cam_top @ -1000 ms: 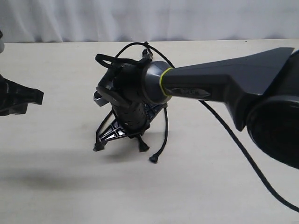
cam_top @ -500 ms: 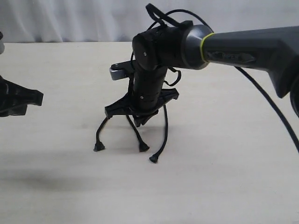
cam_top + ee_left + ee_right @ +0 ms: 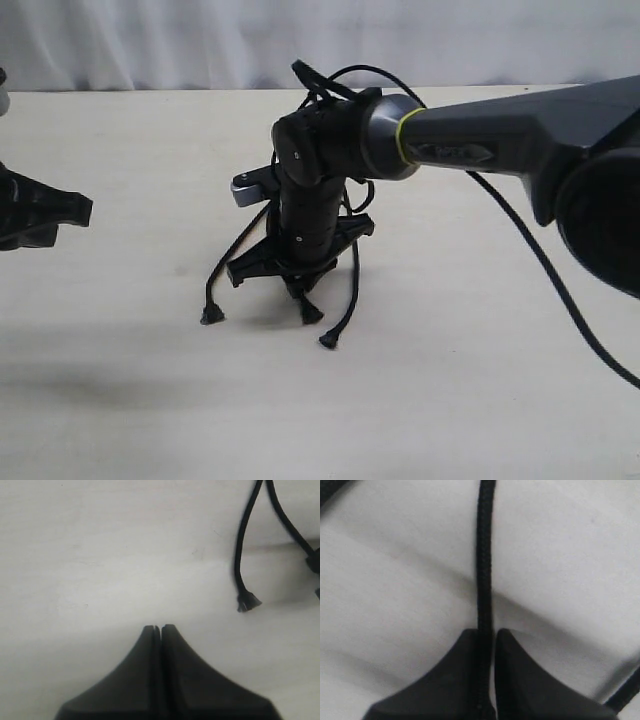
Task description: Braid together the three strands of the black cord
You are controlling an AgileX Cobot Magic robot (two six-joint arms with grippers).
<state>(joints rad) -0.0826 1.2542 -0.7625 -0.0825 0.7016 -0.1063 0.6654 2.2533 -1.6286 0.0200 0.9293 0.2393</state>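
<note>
The black cord's three strands fan out on the pale table below the right arm's wrist. Their flared tips lie at the left [image 3: 211,317], middle [image 3: 311,313] and right [image 3: 328,342]. My right gripper [image 3: 300,287] points down over the middle strand. Close up, its jaws [image 3: 487,631] stand pinched on that strand [image 3: 485,555], with only a sliver of light beside it. The cord's joined end is hidden behind the arm. My left gripper [image 3: 55,208] waits at the far left, jaws [image 3: 158,626] shut and empty, with the left strand's tip [image 3: 248,601] nearby.
The right arm's smooth black cable [image 3: 530,260] trails across the table toward the right edge, and more cable loops above the wrist [image 3: 330,80]. A pale curtain [image 3: 150,40] backs the table's far edge.
The right gripper rose from the table, then came back down and a little left over the strands. The tips stayed put. The left arm did not move.
</note>
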